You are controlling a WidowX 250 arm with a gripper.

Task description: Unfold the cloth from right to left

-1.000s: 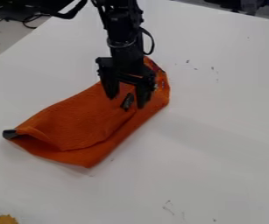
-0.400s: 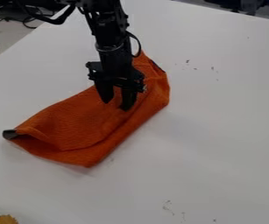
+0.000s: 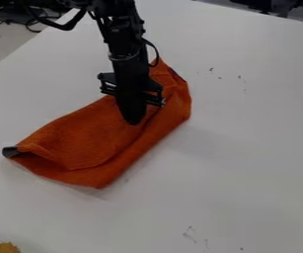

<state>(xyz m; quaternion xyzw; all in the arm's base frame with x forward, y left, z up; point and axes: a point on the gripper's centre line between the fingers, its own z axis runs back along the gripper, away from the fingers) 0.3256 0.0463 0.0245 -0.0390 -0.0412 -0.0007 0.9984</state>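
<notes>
Orange cloth (image 3: 81, 141), folded on white surface (image 3: 246, 158), unmoved; pincer (image 3: 133, 120), at cloth rt of ctr, has gone from wide to narrow, catch unconfirmed. Judged: grip stage, unfold pending; if caught, lift & draw twd left

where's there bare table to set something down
The widest bare patch of the white table runs from the orange cloth to the table's right edge in view, with only small dark marks. Another lies between the cloth and the yellowish thing at bottom left. It's crowded over the cloth's upper part, where the gripper hangs down.
</notes>
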